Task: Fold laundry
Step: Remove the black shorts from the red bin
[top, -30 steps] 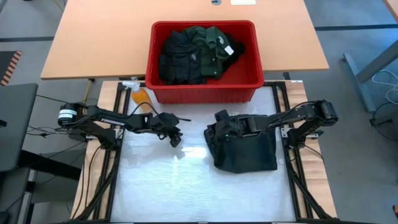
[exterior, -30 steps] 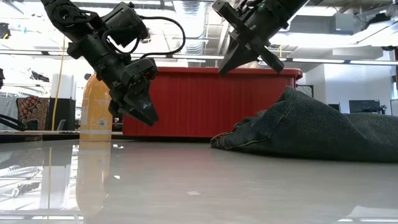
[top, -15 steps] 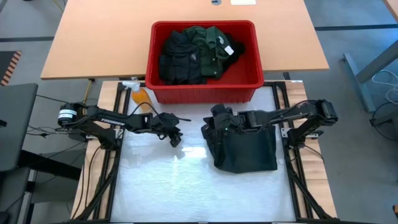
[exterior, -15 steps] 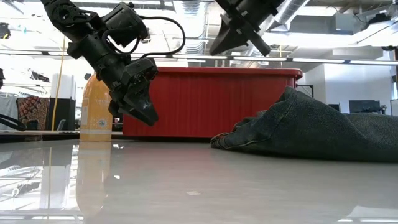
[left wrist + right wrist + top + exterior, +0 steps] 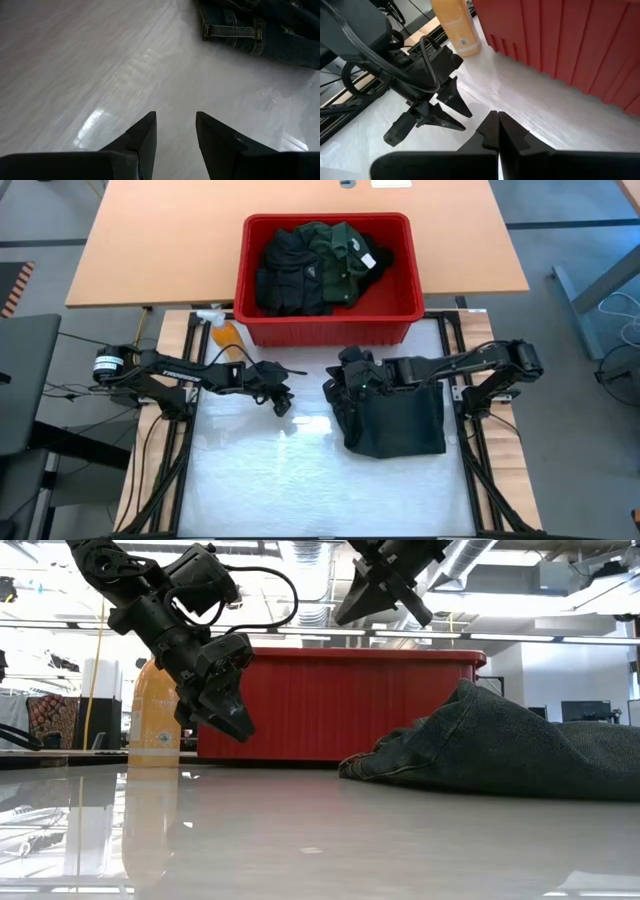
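Observation:
A dark denim-like garment [image 5: 395, 420] lies folded flat on the table's right half; it also shows in the low view [image 5: 500, 745] and the left wrist view [image 5: 260, 30]. More black and dark green laundry [image 5: 320, 265], one piece with a white label, is piled in the red basket. My right gripper [image 5: 338, 375] is shut and empty, raised above the folded garment's far left corner [image 5: 342, 618] [image 5: 498, 122]. My left gripper [image 5: 283, 402] hangs open above bare table left of the garment, pointing down [image 5: 235, 725] [image 5: 175, 127].
The red basket [image 5: 328, 325] stands at the table's far edge [image 5: 330, 705] [image 5: 570, 40], with an orange bottle [image 5: 228, 332] [image 5: 455, 25] at its left corner. A wooden desk [image 5: 150, 240] lies beyond. Bare white tabletop [image 5: 280, 480] spreads between the grippers and toward the near edge.
My right gripper has risen and moved a little toward the table's far edge, above the garment's far left corner, staying shut. The left arm has kept still.

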